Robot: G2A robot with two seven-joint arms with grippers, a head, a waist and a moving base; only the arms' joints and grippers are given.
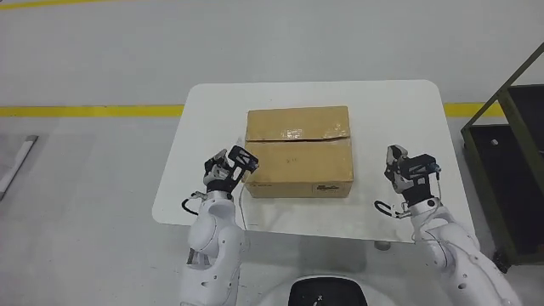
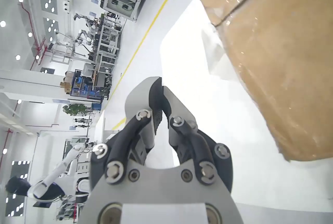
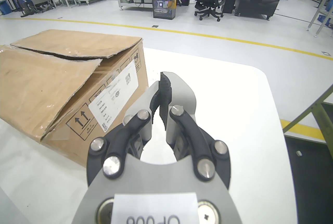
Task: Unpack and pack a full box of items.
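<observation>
A brown cardboard box stands in the middle of the white table, its two top flaps folded down with a dark seam between them. My left gripper hovers just off the box's near left corner, shut with nothing in it. My right gripper sits to the right of the box, a short gap away, also shut and holding nothing. The right wrist view shows the box with one flap slightly raised and a white label on its side. The box's contents are hidden.
A dark green metal cart stands off the table's right edge. Bare tabletop lies on both sides of the box and along the front edge. Yellow floor lines run behind the table.
</observation>
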